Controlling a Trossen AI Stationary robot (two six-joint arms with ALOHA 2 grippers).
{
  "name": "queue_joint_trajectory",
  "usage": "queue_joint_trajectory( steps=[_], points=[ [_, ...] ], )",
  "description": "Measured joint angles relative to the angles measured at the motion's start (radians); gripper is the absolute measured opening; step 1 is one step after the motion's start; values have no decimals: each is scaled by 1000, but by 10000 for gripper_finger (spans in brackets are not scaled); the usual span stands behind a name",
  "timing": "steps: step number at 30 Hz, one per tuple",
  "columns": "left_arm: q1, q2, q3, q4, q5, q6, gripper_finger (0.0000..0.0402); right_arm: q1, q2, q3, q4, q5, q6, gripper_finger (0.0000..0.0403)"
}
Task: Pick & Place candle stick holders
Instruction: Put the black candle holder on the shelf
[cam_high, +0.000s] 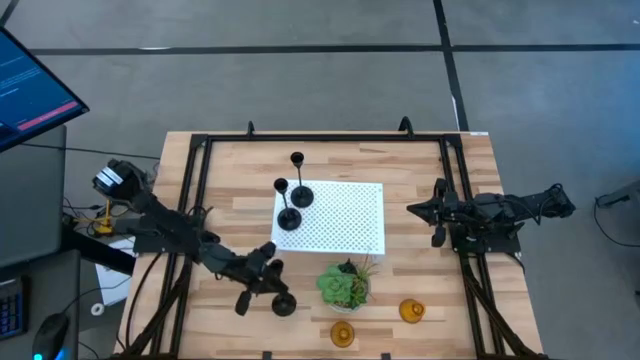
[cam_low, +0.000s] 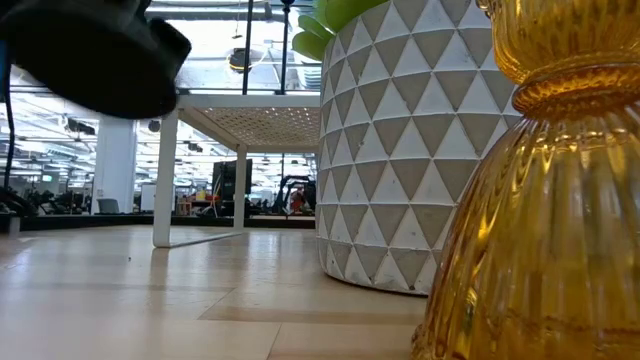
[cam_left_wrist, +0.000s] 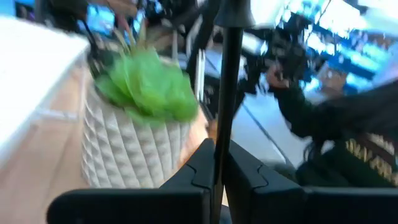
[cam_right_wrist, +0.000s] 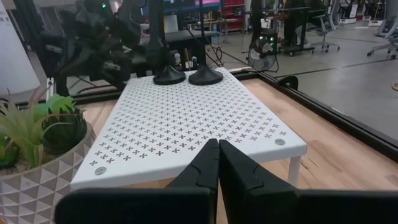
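Observation:
My left gripper (cam_high: 266, 278) is near the table's front left, shut on a black candle stick holder with a thin stem (cam_left_wrist: 227, 93). Its round base (cam_high: 284, 304) also shows in the low view (cam_low: 100, 55). Two more black holders (cam_high: 296, 195) (cam_high: 288, 218) stand by their bases on the white perforated stand (cam_high: 345, 220), and they show in the right wrist view (cam_right_wrist: 169, 74) (cam_right_wrist: 205, 74). Two amber holders (cam_high: 342, 333) (cam_high: 411, 311) stand on the table near the front edge. My right gripper (cam_high: 432, 211) is shut and empty just right of the stand. My left gripper pinches the black holder's thin stem (cam_left_wrist: 219, 163) between its two fingers. The fingers come from the table's left and lie across the stem. The holder is lifted, its round base (cam_low: 100, 55) clear of the table top.
A green plant in a white faceted pot (cam_high: 347, 283) stands just right of my left gripper, between it and the amber holders. A black frame (cam_high: 300, 138) runs round the table. One amber holder (cam_low: 540, 200) fills the right of the low view.

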Motion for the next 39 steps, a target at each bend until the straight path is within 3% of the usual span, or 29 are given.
queue_joint_trajectory(
  steps=[9,15,19,28,39],
  points=[
    [-2,-80,15,-17,-79,-14,13,0,0,0,58,-27,0,0],
    [-32,-27,97,-39,-86,33,15,0,0,0,64,-72,0,0],
    [-33,37,187,-137,-147,42,14,0,0,0,87,-85,0,0],
    [-33,91,361,-348,-230,91,14,0,19,0,348,-270,-11,0],
    [-6,15,425,-451,-266,225,14,0,298,18,614,-301,-11,0]
  ],
)
